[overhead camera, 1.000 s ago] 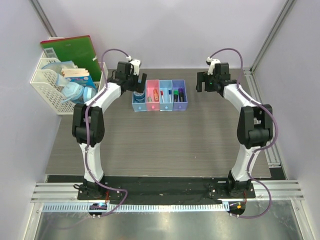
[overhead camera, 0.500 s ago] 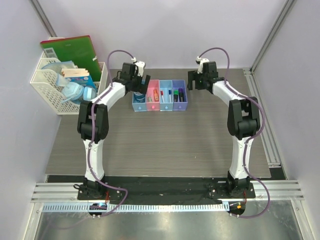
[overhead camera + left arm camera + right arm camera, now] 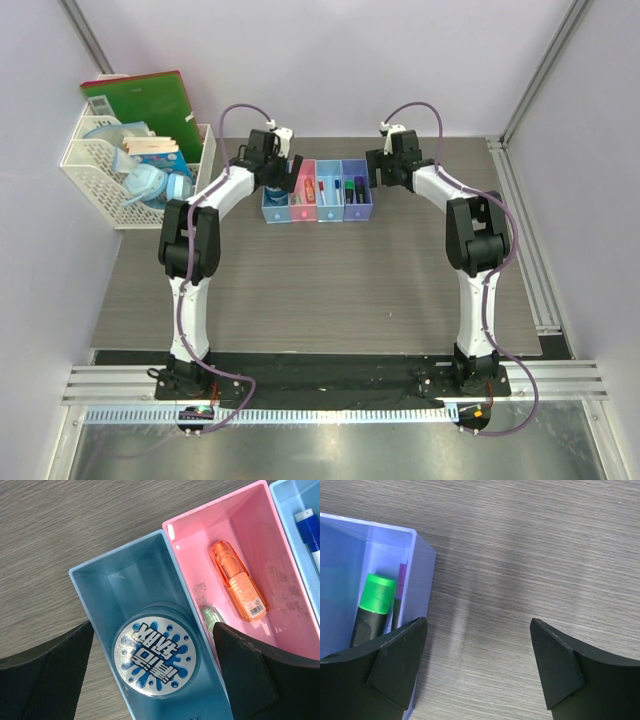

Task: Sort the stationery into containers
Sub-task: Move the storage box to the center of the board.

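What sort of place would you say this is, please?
Probably a lab test cell for robots: a left arm and right arm bolted at a table's edge, plain walls framed by metal posts, and a staged row of bins.

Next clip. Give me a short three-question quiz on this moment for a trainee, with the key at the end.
1. True or false: the round blue tub lies in the blue bin.
2. Which container holds the orange highlighter? A. pink bin B. purple C. light blue
3. Fill in: the green-capped highlighter lies in the ____ bin.
Key: 1 true; 2 A; 3 purple bin.
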